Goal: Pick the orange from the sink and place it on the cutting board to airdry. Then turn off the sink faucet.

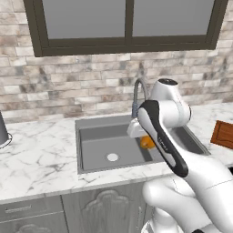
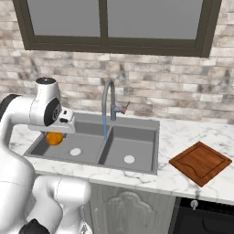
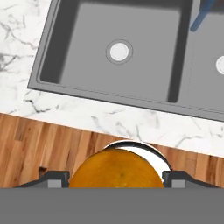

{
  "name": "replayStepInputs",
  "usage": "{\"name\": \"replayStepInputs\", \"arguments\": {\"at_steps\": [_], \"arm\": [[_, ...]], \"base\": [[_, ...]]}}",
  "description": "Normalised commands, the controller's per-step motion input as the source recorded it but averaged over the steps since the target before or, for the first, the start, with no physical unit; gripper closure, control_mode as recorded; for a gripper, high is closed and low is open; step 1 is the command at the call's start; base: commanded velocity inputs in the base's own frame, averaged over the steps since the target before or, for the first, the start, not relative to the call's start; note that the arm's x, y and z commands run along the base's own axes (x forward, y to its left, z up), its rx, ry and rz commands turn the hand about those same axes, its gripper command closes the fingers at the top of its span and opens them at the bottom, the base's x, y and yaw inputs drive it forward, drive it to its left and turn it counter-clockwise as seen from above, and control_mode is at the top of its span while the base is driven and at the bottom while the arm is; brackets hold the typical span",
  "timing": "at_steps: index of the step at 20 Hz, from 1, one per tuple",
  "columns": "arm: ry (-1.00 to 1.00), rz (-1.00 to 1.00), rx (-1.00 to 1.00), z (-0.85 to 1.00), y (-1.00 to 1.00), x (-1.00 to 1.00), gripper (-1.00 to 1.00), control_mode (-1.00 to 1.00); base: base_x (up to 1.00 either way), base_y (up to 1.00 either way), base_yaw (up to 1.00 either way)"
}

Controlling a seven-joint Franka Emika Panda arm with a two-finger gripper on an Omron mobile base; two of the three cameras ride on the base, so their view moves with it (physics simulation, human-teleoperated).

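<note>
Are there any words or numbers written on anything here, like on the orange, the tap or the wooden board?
Only small lettering on the arm's black panel: no other words, numbers or signs stand anywhere in these pictures.
The orange, held between the gripper's fingers, is plain.
The faucet, the sink and the cutting board bear no label.
The brick wall, the window and the marble counter carry no writing.

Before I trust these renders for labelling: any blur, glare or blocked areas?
Left base view: sharp, flat light, no glare; the arm hides most of the orange. Right base view: crisp; cutting board evenly lit. Hand view: the orange looms close between the gripper fingertips; sink sharp.
</note>
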Motion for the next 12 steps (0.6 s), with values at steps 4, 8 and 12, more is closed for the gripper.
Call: {"name": "replayStepInputs", "arguments": {"at_steps": [4, 8, 12], "arm": [[-0.01, -0.03, 0.00, 0.14, -0.39, -0.45, 1.00, -1.00], [-0.01, -0.05, 0.00, 0.16, -0.32, -0.37, 1.00, -1.00], [-0.01, -0.11, 0.00, 0.26, -0.25, -0.21, 1.00, -1.00]], "base": [[0.00, 0.00, 0.00], [0.00, 0.00, 0.00], [0.00, 0.00, 0.00]]}}
